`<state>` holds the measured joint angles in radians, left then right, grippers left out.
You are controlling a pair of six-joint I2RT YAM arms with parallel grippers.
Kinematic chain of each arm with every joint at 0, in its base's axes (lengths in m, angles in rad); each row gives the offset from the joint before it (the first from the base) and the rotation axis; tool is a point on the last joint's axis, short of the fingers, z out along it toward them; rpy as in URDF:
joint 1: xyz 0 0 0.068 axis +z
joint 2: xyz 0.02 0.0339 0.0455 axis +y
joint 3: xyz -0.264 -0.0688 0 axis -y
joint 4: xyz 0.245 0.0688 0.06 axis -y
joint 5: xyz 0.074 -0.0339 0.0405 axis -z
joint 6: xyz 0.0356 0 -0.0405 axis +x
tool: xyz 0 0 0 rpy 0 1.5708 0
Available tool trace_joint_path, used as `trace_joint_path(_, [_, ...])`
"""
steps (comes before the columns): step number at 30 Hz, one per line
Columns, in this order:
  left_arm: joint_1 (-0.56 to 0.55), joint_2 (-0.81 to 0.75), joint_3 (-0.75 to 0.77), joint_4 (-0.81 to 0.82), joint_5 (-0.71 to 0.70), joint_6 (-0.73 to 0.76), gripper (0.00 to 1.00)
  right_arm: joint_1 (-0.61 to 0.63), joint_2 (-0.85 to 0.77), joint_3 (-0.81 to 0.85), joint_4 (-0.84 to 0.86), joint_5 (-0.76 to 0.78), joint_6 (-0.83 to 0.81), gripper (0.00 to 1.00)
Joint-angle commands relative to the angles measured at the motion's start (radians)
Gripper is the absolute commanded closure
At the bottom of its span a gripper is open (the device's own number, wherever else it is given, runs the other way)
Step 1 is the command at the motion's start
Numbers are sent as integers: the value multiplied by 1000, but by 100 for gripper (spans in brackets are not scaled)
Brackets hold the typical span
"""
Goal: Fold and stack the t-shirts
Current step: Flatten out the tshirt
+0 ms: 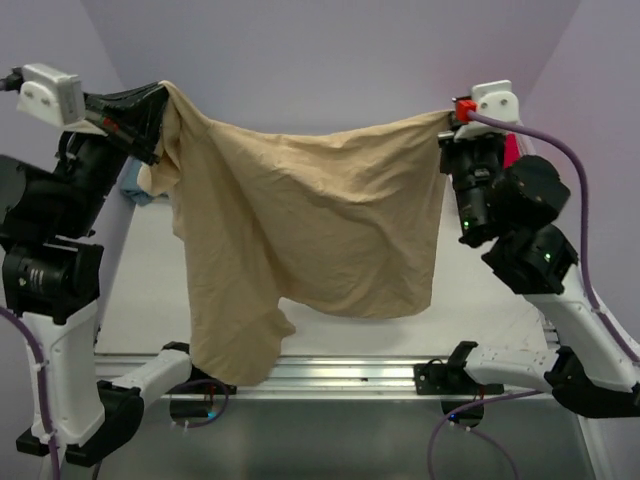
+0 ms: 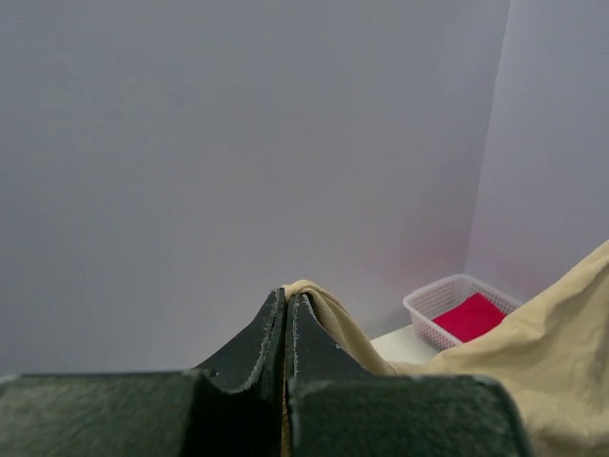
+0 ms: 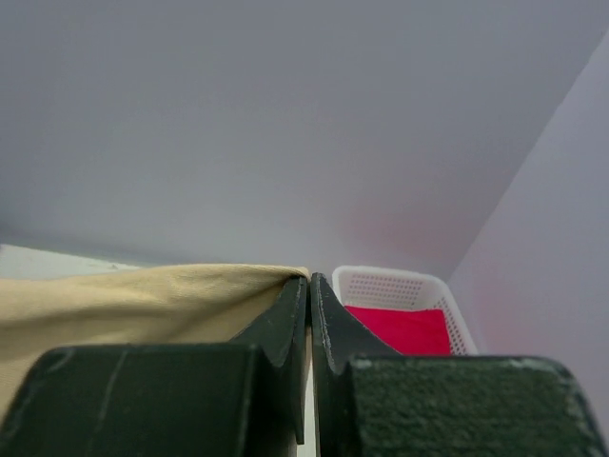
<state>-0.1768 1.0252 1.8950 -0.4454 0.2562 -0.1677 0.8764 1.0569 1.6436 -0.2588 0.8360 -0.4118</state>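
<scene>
Tan t-shirt (image 1: 310, 220): 1 only, up in the air, stretched betw. both grippers, off the table (image 1: 135, 300).
Long axis: in the top view we see its upper edge run 9 o'clock to 3 o'clock, sagging a bit mid-span.
Hang: the body drops toward 6 o'clock. The longest lobe is at approx. 7 o'clock and reaches down over the metal rail (image 1: 350, 372) at the near edge.
Which edge is held: we can't tell hem from shoulders, the cloth is too bunched.
Left gripper (image 2: 286, 297): jaws pressed together on the shirt's 9 o'clock corner. A tan fold pokes out past the tips.
Right gripper (image 3: 309, 281): jaws closed tight, nipping the 3 o'clock corner. The tan cloth runs off to its left.
Grippers: 2, both raised, well apart, w/ the shirt spanning them.
Red-pink t-shirt (image 3: 400, 328): 1, lying flat inside the basket.
White plastic basket (image 3: 385, 288): 1, on the table at the far right, approx. 2 o'clock in the top view, mostly hidden there by the right arm.
Blue cloth (image 1: 140, 193): 1 scrap seen at 10 o'clock, behind the left arm. We can't make out more of it.
</scene>
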Motion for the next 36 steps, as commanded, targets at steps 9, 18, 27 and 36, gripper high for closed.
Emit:
trace_joint_path(9, [-158,237,90,109,-342,374,100,-5,149,56,248,-31,-185,100])
trace_joint_path(18, [-555,299,188,218,-551,614,100,-62,120,53,305,-128,-191,100])
trace_joint_path(27, [-612,-89,-224,491,-309,528,100,-20,-201,-258,624,-420,-271,100])
trace_joint_path(36, [-520,-119,-280,550,-322,553,100,-20,-160,-315,826,-293,-395,100])
